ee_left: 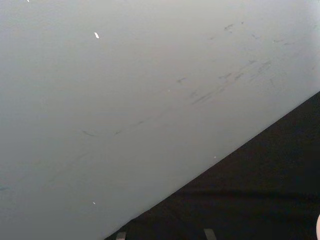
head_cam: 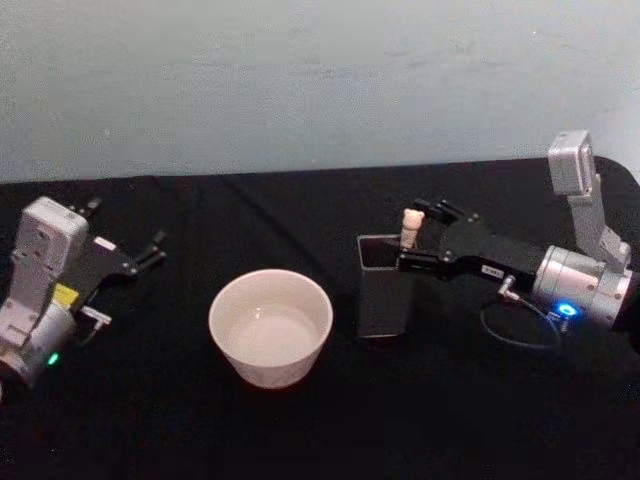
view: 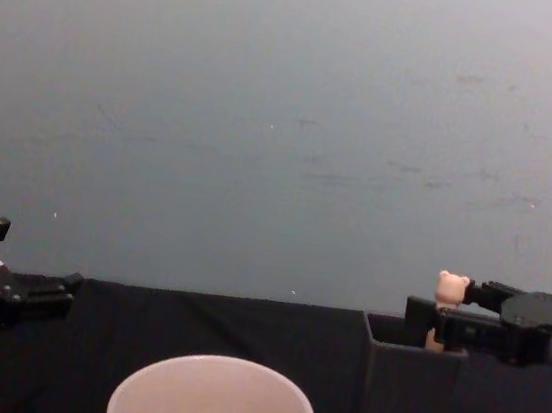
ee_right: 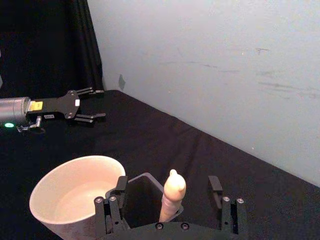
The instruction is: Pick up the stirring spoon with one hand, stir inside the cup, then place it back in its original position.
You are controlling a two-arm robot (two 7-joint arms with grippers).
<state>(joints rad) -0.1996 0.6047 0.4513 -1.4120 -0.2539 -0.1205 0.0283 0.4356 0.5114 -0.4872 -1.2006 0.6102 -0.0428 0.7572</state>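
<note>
Black cloth covers the desk (head_cam: 180,420), with a grey wall behind. The stirring spoon (head_cam: 411,226) stands near upright in the dark holder (head_cam: 382,295), only its bear-head end above the rim. My right gripper (ee_right: 168,186) is at that rim, fingers (ee_right: 215,186) wide, one on each side of the handle and, as far as I can judge, not touching it; a straight squeeze should catch it. The cup (head_cam: 270,325) sits just left of the holder; my left gripper (head_cam: 155,250) hangs beyond the cup, fingers apart

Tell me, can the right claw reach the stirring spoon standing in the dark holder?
Probably yes. The right claw is open, its fingers flanking the stirring spoon, whose head sticks above the rim of the holder; nothing lies between. The left claw rests far left.
</note>
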